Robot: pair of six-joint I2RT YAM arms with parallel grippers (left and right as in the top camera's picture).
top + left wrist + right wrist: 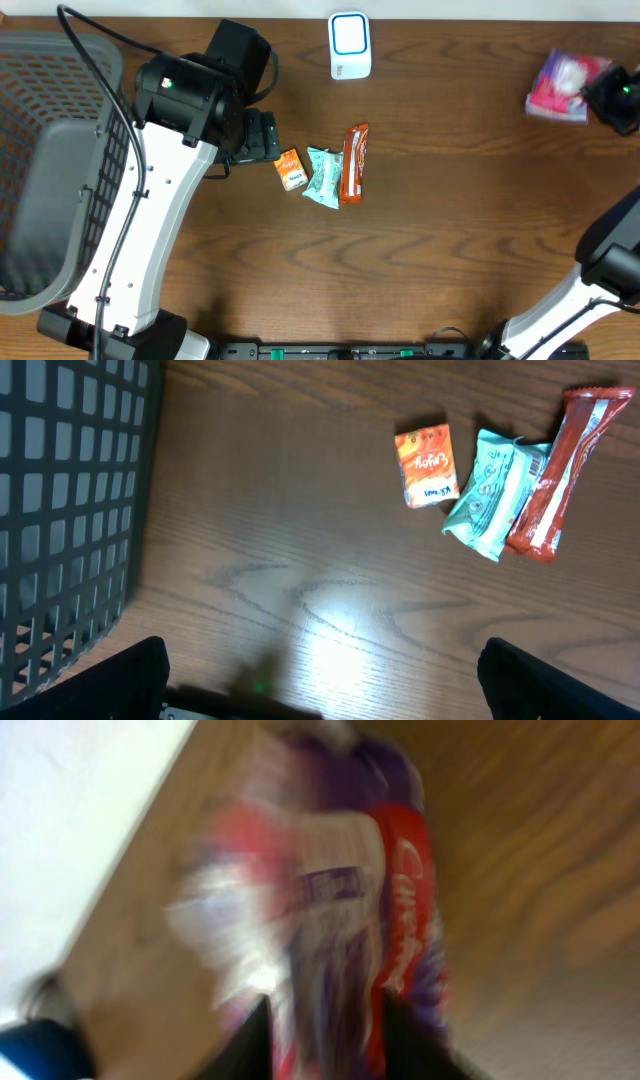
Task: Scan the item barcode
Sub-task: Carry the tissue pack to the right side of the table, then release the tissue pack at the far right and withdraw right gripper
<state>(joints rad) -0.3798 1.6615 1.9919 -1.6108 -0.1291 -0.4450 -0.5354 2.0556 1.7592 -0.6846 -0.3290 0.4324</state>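
Note:
A pink and purple packet is up in the air over the table's far right, and my right gripper sits just to its right. In the right wrist view the packet is blurred and reaches down between the two dark fingers of my right gripper; whether they press on it is unclear. The white scanner stands at the back centre. My left gripper hangs open over bare wood, left of an orange packet, a teal packet and a red bar.
A grey mesh basket fills the left side, and its wall is close to my left gripper. The orange packet, teal packet and red bar lie together mid-table.

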